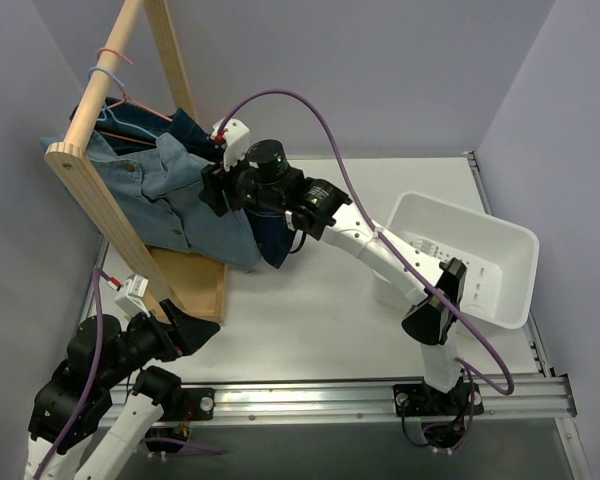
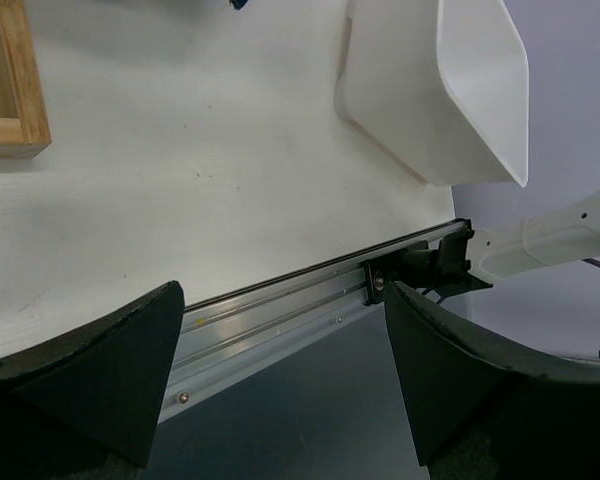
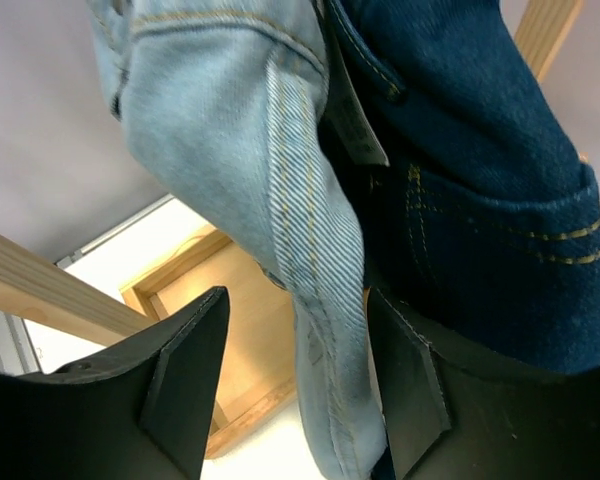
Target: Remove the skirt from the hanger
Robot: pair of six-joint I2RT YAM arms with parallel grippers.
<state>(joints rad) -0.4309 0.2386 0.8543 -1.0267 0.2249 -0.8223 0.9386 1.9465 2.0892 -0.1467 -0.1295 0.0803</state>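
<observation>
A dark blue denim skirt (image 1: 272, 238) with a stitched back pocket (image 3: 500, 250) hangs from the wooden rack's rail (image 1: 92, 112), beside a light blue denim garment (image 1: 145, 195). Thin blue and pink hangers (image 1: 108, 100) hook over the rail. My right gripper (image 1: 212, 185) is closing on the hanging clothes. In the right wrist view its jaws (image 3: 298, 300) straddle the light denim's hem edge (image 3: 330, 330), with the dark skirt against the right finger. My left gripper (image 1: 195, 335) is open and empty, well above the table near its front edge (image 2: 282, 300).
The wooden rack's base frame (image 1: 195, 285) lies on the table at the left and shows in the left wrist view (image 2: 10, 90). A white plastic bin (image 1: 470, 255) stands at the right (image 2: 470, 90). A metal rail (image 1: 380, 395) runs along the front edge.
</observation>
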